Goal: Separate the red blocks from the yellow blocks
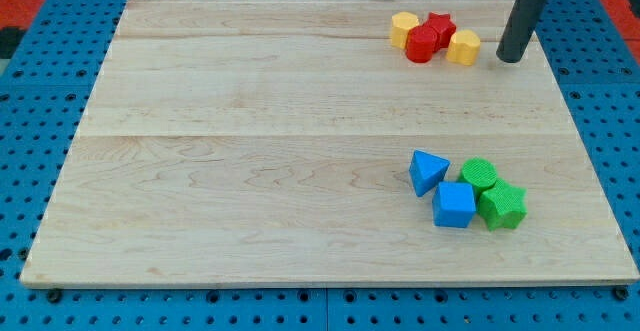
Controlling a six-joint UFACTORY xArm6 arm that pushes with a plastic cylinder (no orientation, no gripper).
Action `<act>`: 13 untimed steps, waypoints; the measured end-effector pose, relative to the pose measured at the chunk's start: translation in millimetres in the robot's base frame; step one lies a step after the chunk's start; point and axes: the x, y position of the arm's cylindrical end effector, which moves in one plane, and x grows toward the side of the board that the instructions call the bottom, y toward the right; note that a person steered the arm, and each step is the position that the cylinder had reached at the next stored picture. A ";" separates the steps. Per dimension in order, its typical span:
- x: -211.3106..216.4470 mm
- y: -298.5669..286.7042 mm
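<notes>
Behind red cylinder point(422, 44), red star point(440, 24) half hidden; my tip point(510, 59) right of cluster.

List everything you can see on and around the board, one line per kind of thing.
Yellow blocks: 2, yellow, at the view's top right, one on the left end of the cluster, one on the right end.
Red blocks: 2, red, between the yellow ones and touching them; a cylinder in front, a star shape behind.
Blue blocks: 2, blue, lower right; a triangle and a cube.
Green blocks: 2, green, right of the blue; a cylinder and a star.
Board: 1, pale wood.
My tip: 1, dark rod, just right of the right-hand yellow block, apart from it.
</notes>
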 end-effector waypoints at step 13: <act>-34.0 0.9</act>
